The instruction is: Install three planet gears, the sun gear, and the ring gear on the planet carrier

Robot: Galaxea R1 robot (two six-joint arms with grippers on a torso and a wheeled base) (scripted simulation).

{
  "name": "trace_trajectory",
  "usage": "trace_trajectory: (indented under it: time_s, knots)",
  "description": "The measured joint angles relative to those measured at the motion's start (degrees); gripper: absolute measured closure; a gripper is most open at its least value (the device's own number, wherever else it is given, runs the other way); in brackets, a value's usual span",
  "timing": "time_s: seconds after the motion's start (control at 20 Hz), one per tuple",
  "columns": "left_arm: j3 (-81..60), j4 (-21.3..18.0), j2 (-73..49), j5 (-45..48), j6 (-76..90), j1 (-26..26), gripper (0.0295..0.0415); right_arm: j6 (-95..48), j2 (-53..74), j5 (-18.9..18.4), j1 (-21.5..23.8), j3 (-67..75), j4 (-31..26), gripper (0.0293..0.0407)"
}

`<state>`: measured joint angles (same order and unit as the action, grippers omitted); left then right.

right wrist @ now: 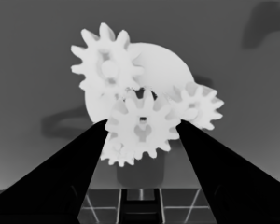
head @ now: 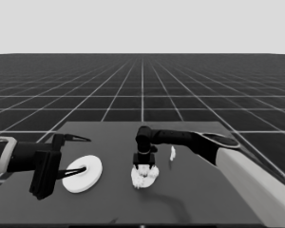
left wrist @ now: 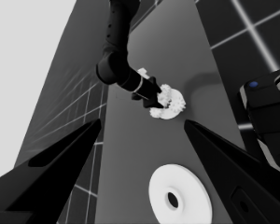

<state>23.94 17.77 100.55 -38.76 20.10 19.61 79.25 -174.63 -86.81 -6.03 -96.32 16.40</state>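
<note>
A: Head view?
B: Right gripper [head: 144, 166] stands over the smaller round part [head: 145, 178], mid-table; larger round part [head: 82, 173] lies under the parked left gripper [head: 77, 154], untouched.
A: Left wrist?
B: Left fingers spread wide, empty.
A: Right wrist?
B: Fingers pinch the centre gear [right wrist: 141, 129] among three seated gears [right wrist: 107, 65]; probably the sun gear. Next: mesh, lower, release.

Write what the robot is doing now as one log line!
right tool shut on gear over smaller round part | left tool parked over larger round part
</note>
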Motion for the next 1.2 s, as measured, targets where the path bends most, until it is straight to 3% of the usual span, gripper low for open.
trace_trajectory:
  time_s: [1.2]
  knots:
    - [0.0, 0.0, 0.0, 0.0, 0.0, 0.0, 0.0326, 13.9, 0.0, 0.0, -0.3, 0.0, 0.0, 0.0391]
